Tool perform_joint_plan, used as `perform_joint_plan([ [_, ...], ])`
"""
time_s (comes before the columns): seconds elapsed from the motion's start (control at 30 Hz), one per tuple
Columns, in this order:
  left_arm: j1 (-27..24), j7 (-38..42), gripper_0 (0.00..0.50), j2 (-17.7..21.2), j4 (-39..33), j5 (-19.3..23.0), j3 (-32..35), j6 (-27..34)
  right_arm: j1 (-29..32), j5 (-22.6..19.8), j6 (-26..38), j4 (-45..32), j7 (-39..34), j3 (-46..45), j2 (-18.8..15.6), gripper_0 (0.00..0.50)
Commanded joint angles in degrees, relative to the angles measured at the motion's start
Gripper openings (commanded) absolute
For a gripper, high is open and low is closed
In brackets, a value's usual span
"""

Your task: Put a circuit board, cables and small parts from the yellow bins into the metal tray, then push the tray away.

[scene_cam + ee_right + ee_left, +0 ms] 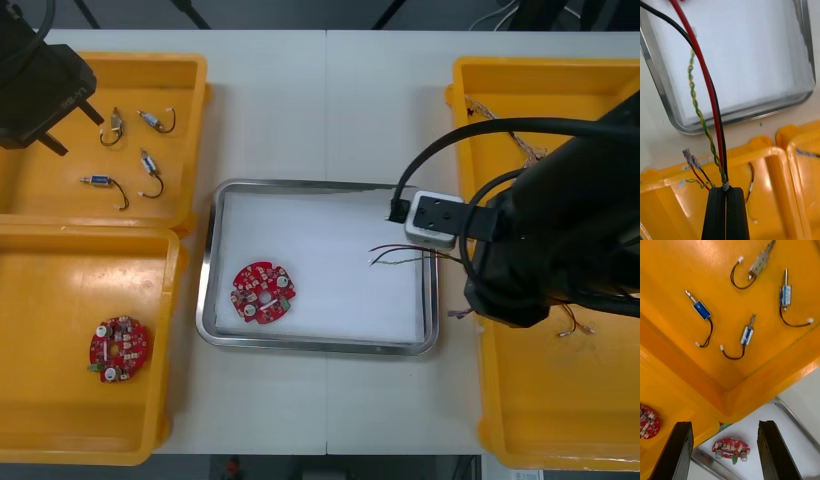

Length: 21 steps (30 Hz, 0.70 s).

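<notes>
With the right gripper jaws clenched on the cables at the rim of a right-side yellow bin, ends reaching over the metal tray, and the left gripper jaws released above the small metal parts, the risk was the springy bundle flicking onto the tabletop when let go.

An electronics assembly lab or workshop bench: a light counter with yellow bins of sorted circuit boards, cables and small metal parts flanking a metal tray.
</notes>
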Motion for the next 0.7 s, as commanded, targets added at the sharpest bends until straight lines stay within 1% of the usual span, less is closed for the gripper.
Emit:
perform_joint_plan([
  [0.03,-2.5,1.2,0.5,2.5,4.6,-2.4,2.0,-3.1,-6.4,2.6,-4.2,3.5,8.1,7.7,3.9,0.0],
  [0.2,-2.5,1.1,0.5,2.4,9.8,-3.6,2.0,-6.7,-9.9,4.5,-9.5,9.1,15.7,14.4,6.1,0.0],
  [0.4,-2.5,0.8,0.5,2.2,14.6,-4.6,2.0,-9.5,-11.7,5.1,-12.8,15.1,21.9,19.8,8.3,0.0],
  [0.57,-2.5,0.5,0.5,0.9,18.2,-5.5,1.9,-11.6,-11.7,7.2,-15.9,19.3,23.8,23.1,10.3,0.0],
  [0.7,-2.5,0.3,0.5,-0.6,20.6,-7.9,-0.3,-14.6,-11.8,8.5,-17.5,22.9,24.2,26.0,12.4,0.0],
])
